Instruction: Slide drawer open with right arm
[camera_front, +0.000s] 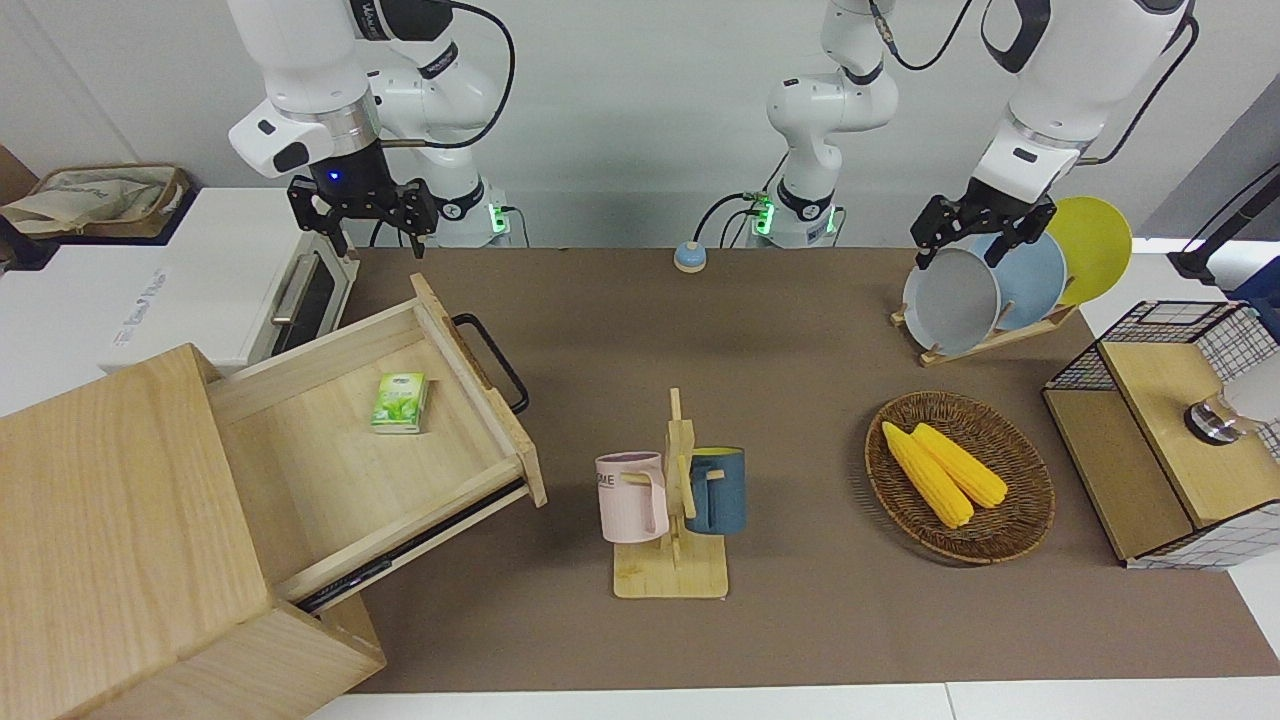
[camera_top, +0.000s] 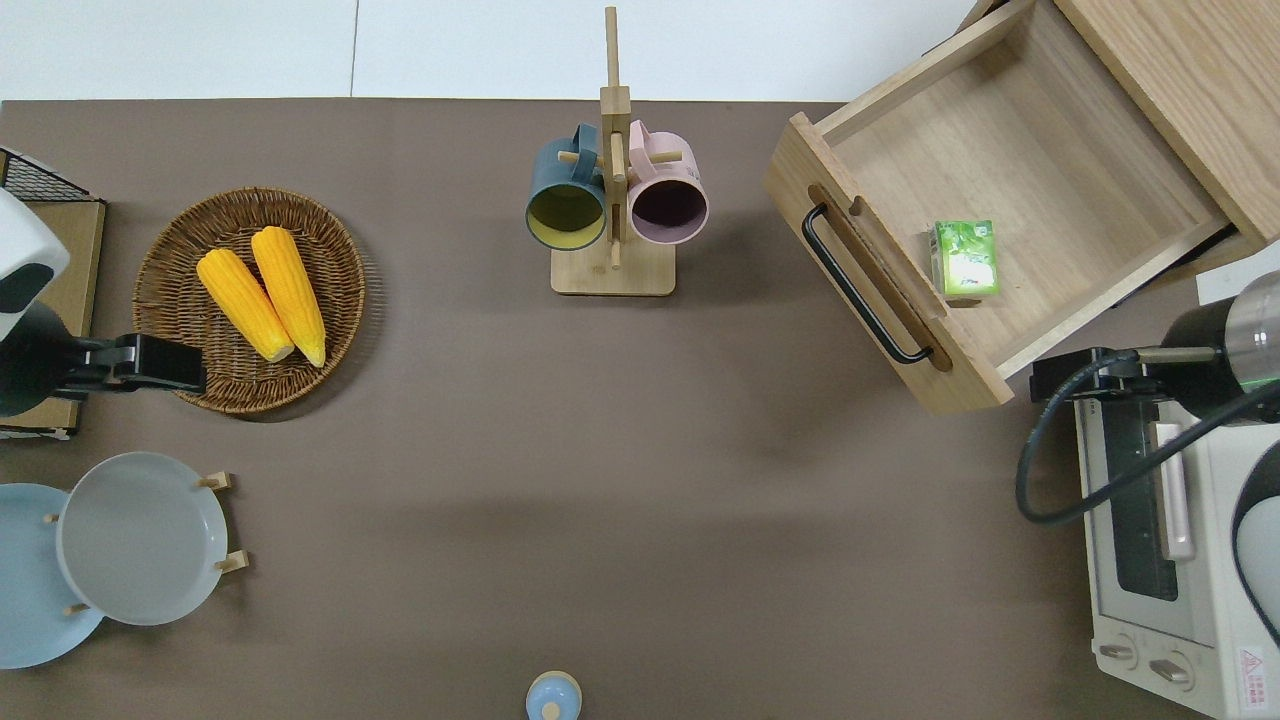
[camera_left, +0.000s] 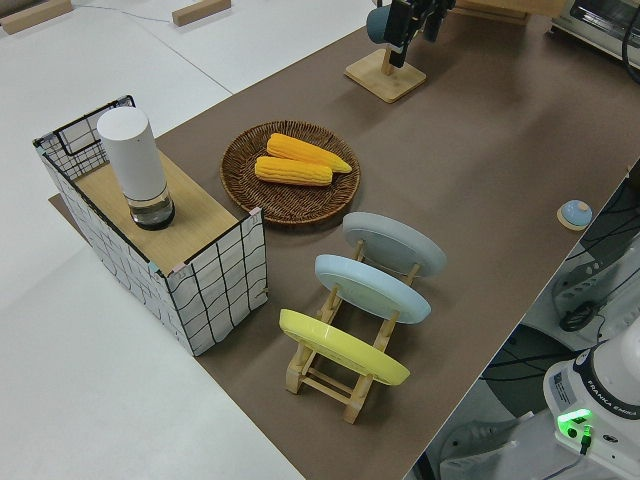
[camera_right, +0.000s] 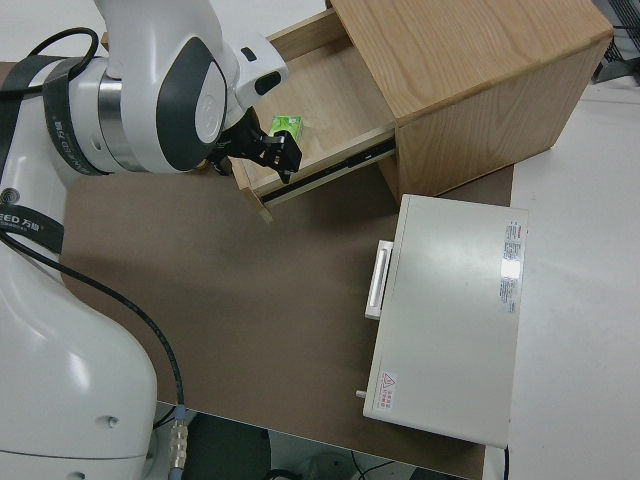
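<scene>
One brown table mat (camera_front: 760, 350), seemingly white-edged.

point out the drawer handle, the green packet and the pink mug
drawer handle (camera_top: 862, 287), overhead view, middle of the black bar
green packet (camera_top: 965, 258), overhead view, centre of its top face, inside the drawer
pink mug (camera_front: 632, 496), front view, middle of its side wall

The table (camera_front: 780, 330) wears a brown mat. On it, at the right arm's end, stand the wooden cabinet (camera_front: 120, 520) and the white toaster oven (camera_front: 200, 280). Mid-table stands a mug rack (camera_front: 672, 575). Toward the left arm's end sit a wicker basket (camera_front: 1020, 520), a plate rack (camera_front: 985, 340) and a wire-mesh box (camera_front: 1130, 470). A small blue knob (camera_front: 689, 256) rests at the robots' edge.
</scene>
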